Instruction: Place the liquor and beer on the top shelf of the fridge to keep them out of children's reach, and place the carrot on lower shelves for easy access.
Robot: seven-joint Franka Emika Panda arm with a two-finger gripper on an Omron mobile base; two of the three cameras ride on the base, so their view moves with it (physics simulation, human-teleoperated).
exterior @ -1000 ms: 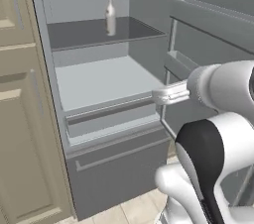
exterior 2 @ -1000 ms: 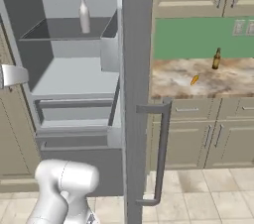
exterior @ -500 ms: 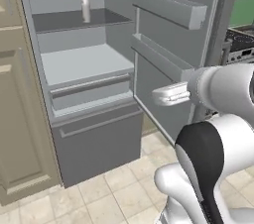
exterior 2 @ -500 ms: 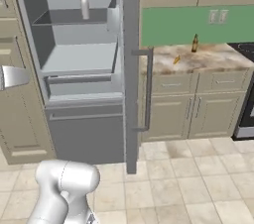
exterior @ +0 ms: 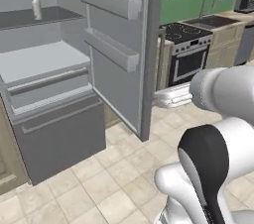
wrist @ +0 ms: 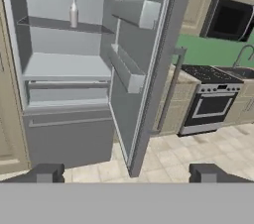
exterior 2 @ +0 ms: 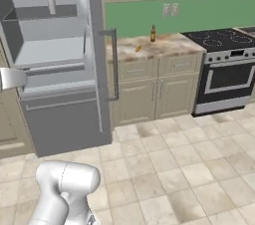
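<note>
Liquor stands upright on my fridge's dark top shelf, door swung wide, while beer and carrot wait near each other on the desk, and my hand hangs spread, holding nothing.

The white arm rises from the near right of the left base view, its dark elbow joint bent low and its rounded upper link reaching left across the frame. In the right base view its white base link stands at the near left. In the hand view the gripper points level into the scene, and its two dark fingertips stand far apart at the near edge, spread wide with nothing between them.
</note>
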